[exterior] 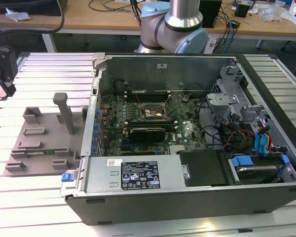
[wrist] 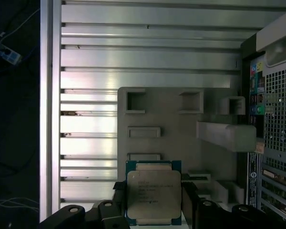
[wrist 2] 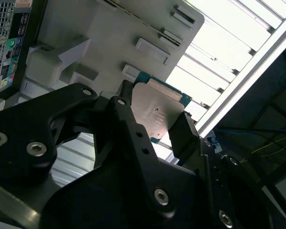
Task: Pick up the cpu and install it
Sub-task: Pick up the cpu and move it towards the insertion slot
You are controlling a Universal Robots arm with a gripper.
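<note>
The hand [wrist: 153, 202] is closed on the cpu [wrist: 153, 193], with its fingers [wrist: 120, 200] clamping two opposite edges. The cpu sits over the grey tray [wrist: 181, 129]. Its metal top faces both wrist cameras, and its long axis runs crosswise to the grip line. In the exterior view, the tray lies at 9 o'clock of the open computer case [exterior: 187, 187] on the desk [exterior: 54, 74].

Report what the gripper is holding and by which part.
The gripper holds the cpu, clamped by two opposite side edges between its fingers. The cpu's metal top faces the wrist cameras, above the grey tray.
</note>
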